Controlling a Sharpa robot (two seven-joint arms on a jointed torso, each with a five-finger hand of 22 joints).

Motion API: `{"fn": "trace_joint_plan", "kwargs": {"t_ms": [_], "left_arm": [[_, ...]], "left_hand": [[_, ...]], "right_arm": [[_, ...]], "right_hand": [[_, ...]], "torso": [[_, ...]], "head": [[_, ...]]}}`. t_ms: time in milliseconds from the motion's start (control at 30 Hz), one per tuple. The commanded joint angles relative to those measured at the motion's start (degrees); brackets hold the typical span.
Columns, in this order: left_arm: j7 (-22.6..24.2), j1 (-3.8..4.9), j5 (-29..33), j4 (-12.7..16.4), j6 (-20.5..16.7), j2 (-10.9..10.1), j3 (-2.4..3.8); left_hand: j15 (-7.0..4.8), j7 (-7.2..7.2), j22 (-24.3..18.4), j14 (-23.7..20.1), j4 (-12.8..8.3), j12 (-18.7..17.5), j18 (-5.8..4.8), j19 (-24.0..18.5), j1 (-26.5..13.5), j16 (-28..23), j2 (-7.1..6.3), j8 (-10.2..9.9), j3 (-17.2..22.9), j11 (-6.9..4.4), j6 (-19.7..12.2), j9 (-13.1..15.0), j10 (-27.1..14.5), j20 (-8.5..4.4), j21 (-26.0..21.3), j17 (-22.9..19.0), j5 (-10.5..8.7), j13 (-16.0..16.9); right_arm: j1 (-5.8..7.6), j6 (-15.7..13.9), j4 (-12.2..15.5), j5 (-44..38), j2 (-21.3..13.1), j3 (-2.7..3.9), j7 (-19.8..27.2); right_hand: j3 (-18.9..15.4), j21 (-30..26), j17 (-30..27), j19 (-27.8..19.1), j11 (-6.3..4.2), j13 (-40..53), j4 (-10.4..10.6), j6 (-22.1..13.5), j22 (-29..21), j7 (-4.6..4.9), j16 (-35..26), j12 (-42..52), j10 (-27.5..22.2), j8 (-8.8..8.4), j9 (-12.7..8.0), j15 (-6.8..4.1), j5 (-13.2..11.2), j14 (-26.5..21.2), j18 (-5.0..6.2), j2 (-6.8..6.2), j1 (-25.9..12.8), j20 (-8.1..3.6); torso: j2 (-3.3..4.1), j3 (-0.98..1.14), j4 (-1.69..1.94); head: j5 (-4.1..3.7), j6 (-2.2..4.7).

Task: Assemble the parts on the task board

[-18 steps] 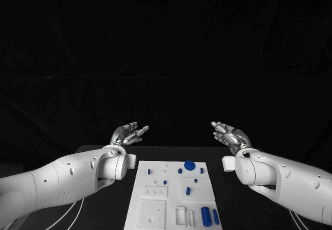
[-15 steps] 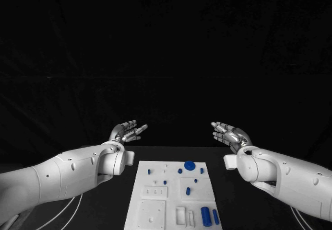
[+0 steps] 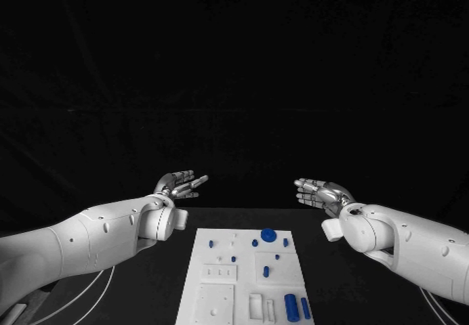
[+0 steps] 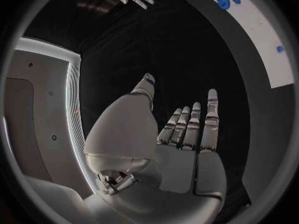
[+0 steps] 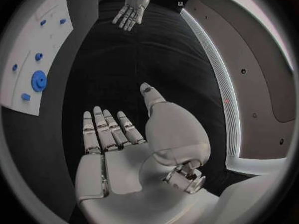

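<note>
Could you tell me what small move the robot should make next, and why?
Probably lower the right hand toward the task board and its blue parts. Both it and the left hand hang open, palms facing the robot, beyond the board's far end, holding nothing, and the parts lie mostly on the board's right half, nearer the right hand.

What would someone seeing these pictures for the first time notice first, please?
Two silver hands held up with fingers spread, holding nothing: the left hand and the right hand, raised beyond the far end of the table. Between the white arms lies the white task board, dotted with small blue parts, the largest a round blue disc near its far end.
</note>
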Motion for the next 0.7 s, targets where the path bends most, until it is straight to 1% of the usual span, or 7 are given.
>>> {"fn": "trace_joint_plan", "kwargs": {"t_ms": [33,167,267,300,333,500,700], "left_arm": [[-0.14,0.11,0.3,0.24,2.45,-0.09,0.05],[0.28,0.15,0.17,0.83,2.98,-0.61,0.06],[0.33,0.25,-0.35,1.68,3.42,-1.25,0.06],[0.28,0.35,-0.8,2.33,3.62,-1.7,0.06],[0.2,0.45,-1.21,2.86,3.86,-2.08,0.07],[-0.02,1.2,-3.36,6.14,5.14,-4.13,0.11],[0.0,2.47,-5.36,10.75,6.67,-6.53,0.18]], "left_hand": [[0.14,0.57,0.14,2.47,-1.76,0.31,1.3,0.85,-0.29,0.43,1.64,0.27,-0.35,0.65,1.52,0.12,3.08,-0.08,0.35,0.15,0.14,0.18],[0.98,1.41,0.55,15.47,-7.56,0.83,1.86,3.83,0.68,1.57,5.49,1.25,-2.03,1.49,11.57,0.68,14.39,-1.07,1.79,0.79,0.93,0.66],[0.67,1.57,1.15,22.69,-10.53,1.23,-1.55,7.3,1.93,1.8,7.07,1.52,-3.12,1.42,17.95,0.93,23.73,-5.05,4.06,1.03,1.71,0.98],[0.2,1.72,1.7,26.87,-11.58,2.03,-2.43,9.71,3.11,3.12,7.84,2.47,-2.84,1.11,24.94,1.38,28.73,-7.05,5.55,1.54,2.89,0.98],[-0.59,1.44,2.13,28.92,-12.26,1.66,-3.11,11.17,3.89,3.51,8.01,2.44,-2.68,0.67,27.02,1.42,30.43,-8.26,6.58,1.69,3.02,1.0],[-4.83,-0.04,5.53,38.18,-15.4,1.48,-5.28,16.33,7.28,6.53,8.49,2.89,-1.4,-2.2,32.29,1.73,39.76,-13.38,12.66,3.52,4.33,1.11],[-6.92,-1.0,14.05,40.98,-18.89,1.21,-7.99,12.73,8.13,9.63,8.53,1.81,-1.66,-3.86,36.3,1.72,43.97,-17.06,23.6,5.45,3.64,1.13]], "right_arm": [[0.04,2.56,-0.5,-6.41,0.29,0.04,-1.3],[0.04,1.6,-1.63,-14.15,0.88,0.04,-1.44],[0.03,0.97,-2.42,-21.29,1.4,0.04,-1.39],[0.03,0.63,-2.76,-25.63,1.69,0.04,-1.25],[0.03,0.39,-2.98,-28.86,1.91,0.05,-1.12],[0.02,-1.09,-3.68,-42.7,2.99,0.06,-0.16],[0.03,-1.13,-3.56,-56.62,3.98,0.08,-0.05]], "right_hand": [[0.3,0.55,0.14,1.74,-0.11,0.13,-1.57,1.05,0.2,3.71,0.33,0.35,1.47,0.3,0.11,0.04,-0.32,1.65,0.89,-0.26,1.6,-0.09],[1.26,1.41,0.34,6.93,-0.77,0.32,-4.56,5.99,0.53,3.04,0.51,0.53,5.96,0.51,0.34,-0.62,-1.23,6.62,1.32,-1.01,3.73,-0.68],[3.22,4.01,1.22,21.71,-2.5,0.99,-7.58,16.06,1.47,1.93,1.35,1.09,20.35,1.08,0.85,-2.73,-1.17,23.37,1.91,-1.51,5.62,-2.36],[4.81,4.76,1.47,27.12,-3.56,1.3,-8.86,23.74,1.6,1.36,1.52,1.45,26.95,1.52,1.4,-4.21,-0.91,27.52,1.84,-1.51,5.58,-3.71],[5.85,5.64,1.84,29.99,-4.35,1.29,-9.63,28.5,1.85,0.9,2.13,1.45,28.97,2.0,1.87,-5.51,-0.99,30.4,2.22,-1.4,5.84,-4.7],[11.0,11.42,4.96,44.54,-7.65,1.29,-12.73,35.26,3.81,-0.83,5.68,1.57,36.97,2.62,2.6,-11.67,-0.79,46.26,3.14,-2.09,6.22,-10.82],[13.21,18.11,10.93,52.31,-9.64,1.22,-12.41,39.7,7.52,-2.31,11.57,1.37,41.48,1.85,2.61,-14.65,0.36,53.66,2.37,-4.24,5.71,-15.43]], "torso": [[0.07,0.03,0.02],[0.13,0.02,0.08],[0.24,0.06,0.06],[0.43,0.07,0.12],[0.64,0.06,0.16],[1.78,-0.09,0.35],[3.35,-0.37,0.81]], "head": [[0.13,-0.15],[0.2,-0.56],[0.34,-0.99],[0.36,-1.11],[0.34,-1.12],[0.02,-1.24],[-0.11,-1.77]]}}
